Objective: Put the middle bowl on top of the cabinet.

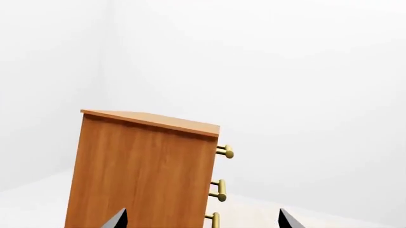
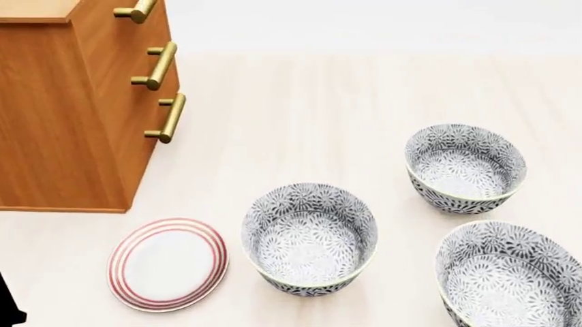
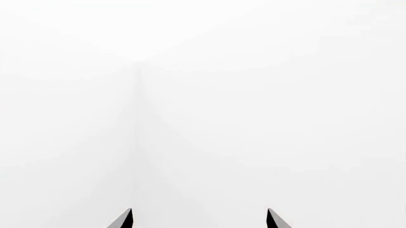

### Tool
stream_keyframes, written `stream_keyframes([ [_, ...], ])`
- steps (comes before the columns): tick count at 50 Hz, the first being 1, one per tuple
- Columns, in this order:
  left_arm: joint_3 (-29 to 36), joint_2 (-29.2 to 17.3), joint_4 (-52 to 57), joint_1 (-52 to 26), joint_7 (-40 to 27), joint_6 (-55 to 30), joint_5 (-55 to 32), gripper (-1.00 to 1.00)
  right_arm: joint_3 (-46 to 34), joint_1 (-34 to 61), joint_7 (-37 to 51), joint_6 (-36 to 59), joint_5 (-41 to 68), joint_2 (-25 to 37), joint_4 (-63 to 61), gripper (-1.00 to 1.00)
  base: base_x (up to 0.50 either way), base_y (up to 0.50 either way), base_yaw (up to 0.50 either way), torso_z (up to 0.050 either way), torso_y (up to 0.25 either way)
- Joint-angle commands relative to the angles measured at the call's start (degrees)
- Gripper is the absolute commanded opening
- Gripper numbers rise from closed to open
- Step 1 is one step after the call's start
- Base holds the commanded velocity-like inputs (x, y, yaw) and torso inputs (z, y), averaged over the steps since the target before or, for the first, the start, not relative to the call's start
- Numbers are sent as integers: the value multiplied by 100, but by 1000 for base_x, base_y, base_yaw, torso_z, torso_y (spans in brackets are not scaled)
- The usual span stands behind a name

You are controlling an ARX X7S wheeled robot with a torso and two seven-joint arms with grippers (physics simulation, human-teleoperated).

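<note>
Sitting untouched on the pale table (image 2: 364, 102), the middle bowl (image 2: 465, 167), between two matching bowls, well apart from the cabinet (image 2: 64, 116). Probably handling as stiff, glazed, slippery, breakable; pinching over the rim wall likely best. Left gripper (image 1: 201, 219) and right gripper (image 3: 199, 218) both gaping wide, gripping nothing.
</note>
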Motion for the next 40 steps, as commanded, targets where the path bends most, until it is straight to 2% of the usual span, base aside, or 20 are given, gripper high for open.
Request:
stream_keyframes([
  [1, -12, -64, 29, 17, -47, -2, -77, 100, 134, -3, -49, -27, 93, -1, -26, 100, 430, 0, 0, 0, 0],
  [14, 44, -93, -49, 0, -88, 53, -84, 100, 125, -3, 38, 91, -5, -1, -102, 100, 491, 0, 0, 0, 0],
  [27, 108, -140, -113, -11, -146, 104, -108, 100, 151, -3, -13, -18, 47, -1, -84, 100, 0, 0, 0, 0, 0],
  [33, 217, -155, -183, 6, -150, 229, -33, 100, 136, -3, 55, -10, -15, -1, -81, 100, 421, 0, 0, 0, 0],
  [40, 241, -196, -119, 117, -134, 323, -152, 100, 145, -3, 70, -70, -9, -1, -49, 100, 21, 0, 0, 0, 2],
])
